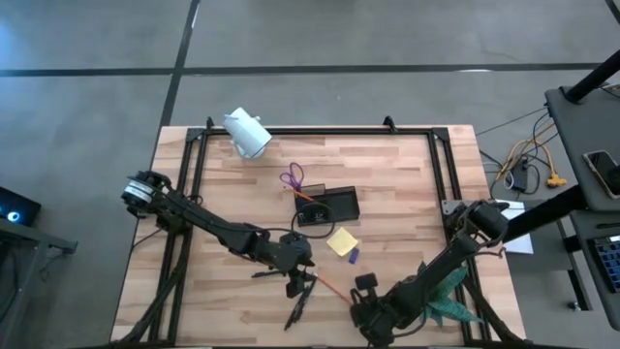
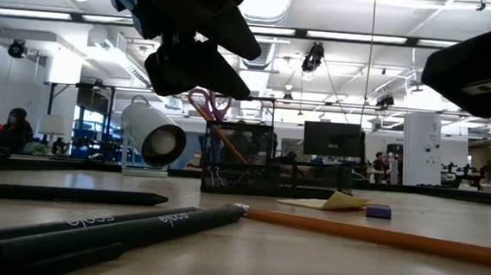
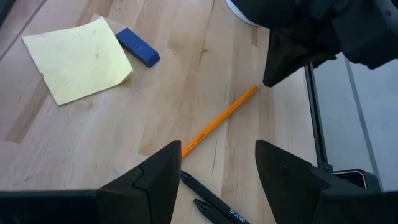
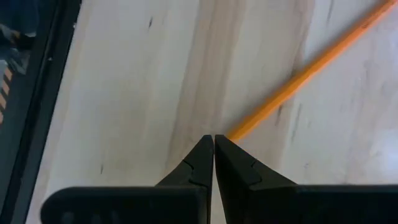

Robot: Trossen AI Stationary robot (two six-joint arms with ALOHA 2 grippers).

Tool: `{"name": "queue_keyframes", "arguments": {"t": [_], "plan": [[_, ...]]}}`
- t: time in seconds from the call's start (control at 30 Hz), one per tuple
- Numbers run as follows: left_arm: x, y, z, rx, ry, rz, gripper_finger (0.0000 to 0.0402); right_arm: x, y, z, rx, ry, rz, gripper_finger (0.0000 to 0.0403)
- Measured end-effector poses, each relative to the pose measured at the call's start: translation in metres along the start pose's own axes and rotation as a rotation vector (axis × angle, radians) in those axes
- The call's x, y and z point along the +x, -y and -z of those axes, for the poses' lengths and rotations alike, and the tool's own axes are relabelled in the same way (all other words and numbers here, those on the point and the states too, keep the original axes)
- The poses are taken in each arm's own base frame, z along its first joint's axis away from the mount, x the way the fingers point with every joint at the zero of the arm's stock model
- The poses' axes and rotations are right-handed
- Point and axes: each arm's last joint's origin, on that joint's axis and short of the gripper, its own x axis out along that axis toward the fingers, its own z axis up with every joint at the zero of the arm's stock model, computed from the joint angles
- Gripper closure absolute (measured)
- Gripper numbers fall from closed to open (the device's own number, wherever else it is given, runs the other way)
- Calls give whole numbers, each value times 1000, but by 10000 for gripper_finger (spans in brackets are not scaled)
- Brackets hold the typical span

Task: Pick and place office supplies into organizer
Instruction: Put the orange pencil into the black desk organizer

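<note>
Organizer sits mid-table with only the purple scissors and one orange pencil standing in it, so most is left: another orange pencil, black pens, yellow sticky pad and small purple piece lie loose on the table. Left gripper hangs spread above the pencil, empty. Right gripper pinched closed, empty, near the pencil's end.

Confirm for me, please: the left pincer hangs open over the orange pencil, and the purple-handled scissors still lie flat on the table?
Not quite. The left pincer does hang open over the orange pencil, but the purple-handled scissors already stand upright in the organizer, as the low view shows.
</note>
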Motion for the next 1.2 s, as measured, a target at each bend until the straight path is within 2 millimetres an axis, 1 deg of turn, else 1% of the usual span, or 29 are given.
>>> {"name": "queue_keyframes", "arguments": {"t": [0.17, 0.27, 0.5, 0.67, 0.97, 1.2], "plan": [[0, 0, 0, 1, -3, -2, 213, 9, -2, 1, 2, -4, 0, 394], [0, -1, 1, 1, -7, -4, 213, 10, -2, 1, 2, -8, 0, 394], [0, -2, 2, 2, -11, -4, 213, -3, 1, 1, -3, -14, 5, 394], [0, -2, 3, 2, -13, -6, 213, -4, 1, 1, -5, -13, 5, 394], [1, -2, 3, 3, -13, -8, 213, 8, 0, 4, -13, -29, 23, 394], [1, -2, 3, 3, -13, -8, 213, 9, 0, 4, -14, -28, 26, 394]]}}
